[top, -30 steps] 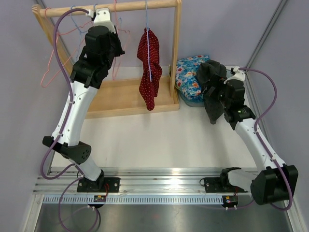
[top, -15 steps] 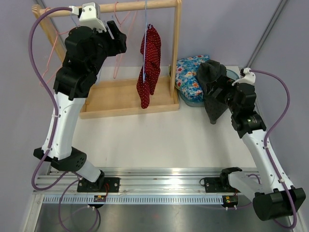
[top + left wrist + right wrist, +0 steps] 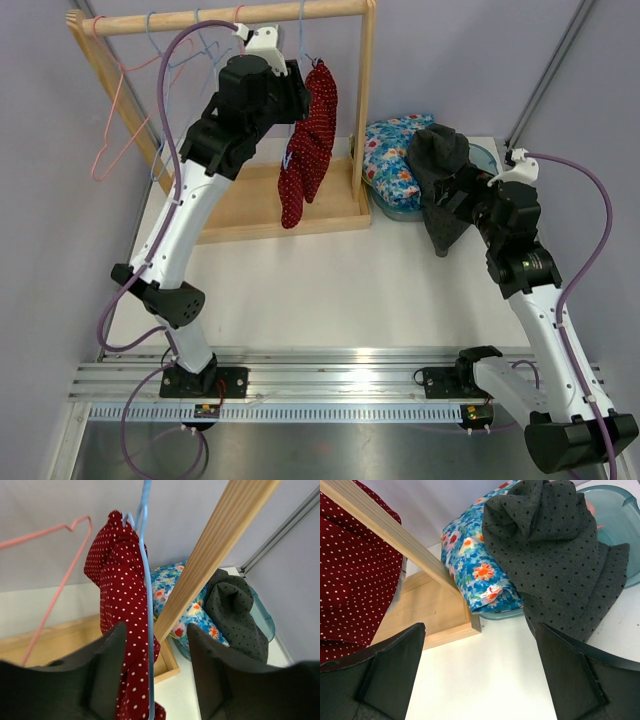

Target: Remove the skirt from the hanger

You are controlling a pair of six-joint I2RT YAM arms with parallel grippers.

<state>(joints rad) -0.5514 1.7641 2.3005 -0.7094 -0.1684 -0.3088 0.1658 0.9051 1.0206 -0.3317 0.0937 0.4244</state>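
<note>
No writing, brand, number or sign can be read in any of the three views. A small coloured tag (image 3: 208,408) on the ribbed metal rail (image 3: 340,412) below the left arm's base, and a second small tag (image 3: 487,410) below the right arm's base, are too small to make out. The red white-dotted skirt (image 3: 117,605), the blue floral folded cloth (image 3: 475,565) and the dark grey dotted cloth (image 3: 555,545) show only their patterns.
</note>
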